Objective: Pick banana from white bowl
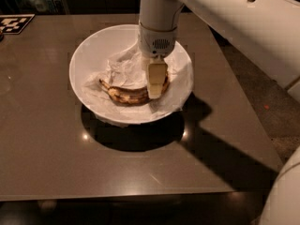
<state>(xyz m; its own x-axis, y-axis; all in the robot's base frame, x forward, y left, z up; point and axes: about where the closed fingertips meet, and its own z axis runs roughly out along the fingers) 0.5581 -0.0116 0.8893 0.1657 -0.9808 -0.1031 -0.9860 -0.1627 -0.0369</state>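
Camera view: your gripper (157, 84) is down inside the white bowl (77, 64), low over the banana's (125, 94) right end, with the bowl mid-table nearer the far edge. Can't tell how wide it's open or whether it has any hold (its own body blocks the contact). Banana lies flat on crumpled paper (123, 67), not lifted, so I'd judge the approach still under way; grasp and lift-out are left for you. Banana curved, yellow-brown, dark blotches, looks soft. Bowl smooth, round, shallow. Tabletop (42, 149) glossy brown, reflective
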